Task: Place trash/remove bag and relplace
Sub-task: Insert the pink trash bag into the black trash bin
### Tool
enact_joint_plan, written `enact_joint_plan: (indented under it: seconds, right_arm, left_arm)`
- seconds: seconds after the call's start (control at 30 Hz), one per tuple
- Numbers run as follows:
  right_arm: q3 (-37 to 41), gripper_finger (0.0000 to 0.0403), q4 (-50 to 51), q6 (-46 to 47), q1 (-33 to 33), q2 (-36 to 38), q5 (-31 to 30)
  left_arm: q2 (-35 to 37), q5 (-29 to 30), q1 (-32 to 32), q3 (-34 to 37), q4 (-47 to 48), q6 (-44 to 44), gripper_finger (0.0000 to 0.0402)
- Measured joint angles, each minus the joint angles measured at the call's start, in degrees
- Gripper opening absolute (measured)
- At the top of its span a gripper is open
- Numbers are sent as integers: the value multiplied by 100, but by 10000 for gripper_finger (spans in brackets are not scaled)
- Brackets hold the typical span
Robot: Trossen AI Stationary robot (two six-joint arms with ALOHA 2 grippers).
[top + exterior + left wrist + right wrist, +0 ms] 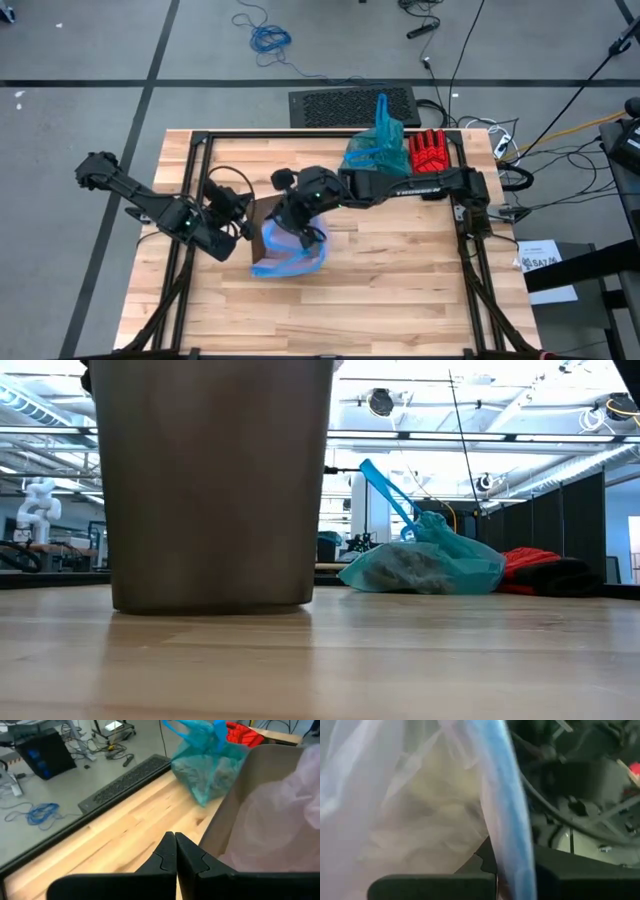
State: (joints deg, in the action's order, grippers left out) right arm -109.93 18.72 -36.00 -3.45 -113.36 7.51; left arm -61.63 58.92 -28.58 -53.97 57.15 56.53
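Lying on the far side of the wooden bench [400, 290], the teal-green bag [376, 146] is seen filled and knotted, with its loop handles standing up; brownish contents [410, 568] can be made out through the thin plastic in the low view. It is set just beside a red glove [432, 152], which lies at the bench's far right edge. Near the middle of the bench a brown bin [212, 480] is placed upright, and a pale pink translucent bag with a blue edge [290, 252] is draped in and over it. The right gripper [496, 870] is held over the bin's mouth with its fingers clamped on the blue edge of the pink bag, the film being spread across most of the right wrist view. The left gripper [175, 851] is positioned just outside the bin's wall on the left, with its fingers pressed together and nothing between them. The teal-green bag is well apart from both grippers. Beyond the bench a black floor mat [352, 104] and a coil of blue cable [270, 38] are seen on the floor.
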Motion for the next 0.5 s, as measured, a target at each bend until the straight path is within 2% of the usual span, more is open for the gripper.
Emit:
enact_joint_plan:
  seconds: [0.27, 0.5]
  right_arm:
    - [0, 0, 344, 514, 212, -67, 170]
    - [0, 0, 1335, 894, 173, -67, 187]
  left_arm:
    - [-65, -42, -252, 65, -630, -5, 0]
    - [-245, 220, -657, 78, -1227, -127, 0]
